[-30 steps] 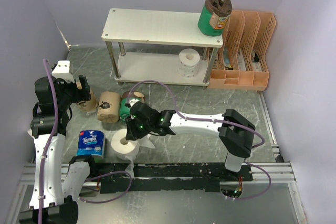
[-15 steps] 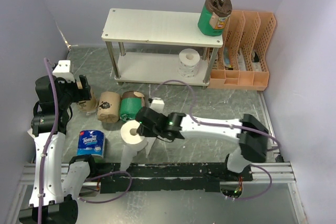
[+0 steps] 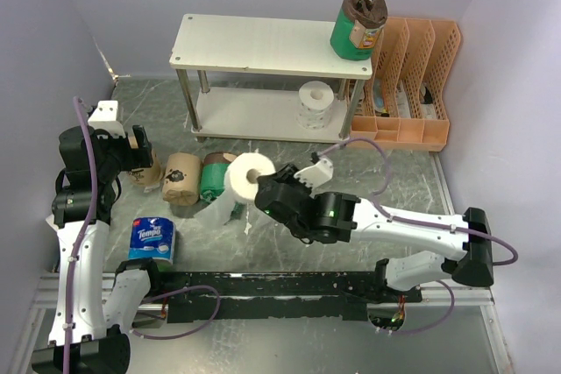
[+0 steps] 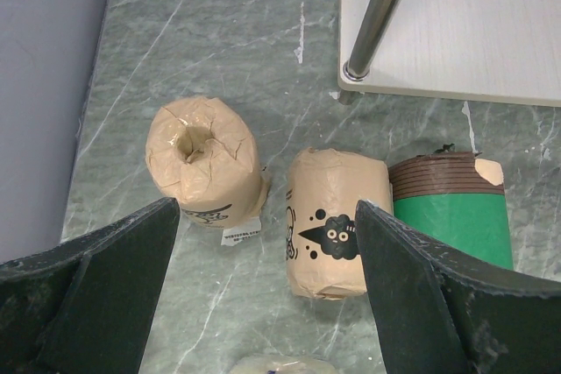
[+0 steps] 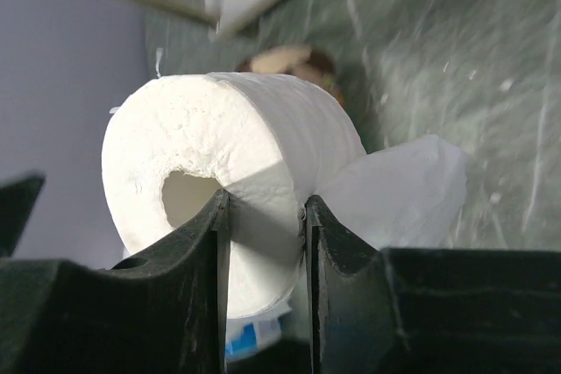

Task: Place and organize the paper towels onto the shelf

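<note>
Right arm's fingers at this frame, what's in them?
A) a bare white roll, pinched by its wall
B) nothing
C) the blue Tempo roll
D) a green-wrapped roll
A: in the right wrist view the right fingers are clamped on the wall of the bare white roll, and the blue Tempo roll lies on the table by the left arm.

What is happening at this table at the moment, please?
The right gripper is shut on a bare white roll, holding it above the table with a loose sheet trailing. The shelf has a green-wrapped roll on its top board and a second white roll on the lower one. The left gripper hangs open above one tan-wrapped roll, another tan-wrapped roll beside it.
</note>
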Motion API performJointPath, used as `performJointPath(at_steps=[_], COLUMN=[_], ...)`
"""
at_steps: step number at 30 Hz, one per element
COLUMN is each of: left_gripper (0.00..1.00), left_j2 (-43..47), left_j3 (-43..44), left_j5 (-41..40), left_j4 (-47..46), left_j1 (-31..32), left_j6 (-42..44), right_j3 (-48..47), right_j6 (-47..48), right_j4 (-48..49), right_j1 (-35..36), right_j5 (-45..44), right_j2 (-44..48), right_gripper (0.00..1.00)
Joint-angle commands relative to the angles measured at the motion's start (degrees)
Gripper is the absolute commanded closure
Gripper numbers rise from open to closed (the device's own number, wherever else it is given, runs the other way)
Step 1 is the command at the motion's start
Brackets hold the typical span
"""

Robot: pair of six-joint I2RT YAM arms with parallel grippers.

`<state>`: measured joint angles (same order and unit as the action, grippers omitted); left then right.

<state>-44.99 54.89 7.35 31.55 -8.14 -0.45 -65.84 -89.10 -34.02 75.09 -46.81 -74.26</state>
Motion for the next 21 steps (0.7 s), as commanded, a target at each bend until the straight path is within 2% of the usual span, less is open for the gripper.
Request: performJointPath(at_steps=[1, 4, 6, 8, 10, 15, 21], left_gripper=[0.06, 0.07, 0.06, 0.06, 0.07, 0.06, 0.06], left_j2=[0.3, 0.2, 0.3, 0.3, 0.4, 0.6, 0.5], left_j3=[-0.1, 0.0, 0.2, 0.5, 0.5, 0.2, 0.0], left_j5=[1.6, 2.3, 2.2, 2.0, 1.8, 1.1, 0.7], left_j4=[-1.3, -1.2, -1.1, -0.8, -0.8, -1.2, -1.5], left_j1=[-0.1, -0.2, -0.2, -0.3, -0.3, -0.2, 0.0], left_j6=[0.1, -0.1, -0.2, -0.3, -0.2, -0.2, -0.1], right_j3=[-2.8, -9.4, -11.7, -12.9, -15.8, -26.0, -33.4], right_j6=[-9.2, -2.8, 3.3, 10.2, 10.7, 12.7, 14.2], right_j4=[-1.2, 2.6, 9.1, 17.7, 20.1, 18.7, 19.4], right_j1=[-3.9, -11.4, -16.3, -21.4, -26.1, -29.9, -32.1], right_j5=[-20.8, -21.0, -20.6, -16.6, -11.7, -8.0, -3.6], right_j2=[-0.3, -6.5, -10.2, -13.4, -18.4, -29.7, -37.4], right_gripper=[1.00, 1.00, 1.00, 1.00, 1.00, 1.00, 1.00])
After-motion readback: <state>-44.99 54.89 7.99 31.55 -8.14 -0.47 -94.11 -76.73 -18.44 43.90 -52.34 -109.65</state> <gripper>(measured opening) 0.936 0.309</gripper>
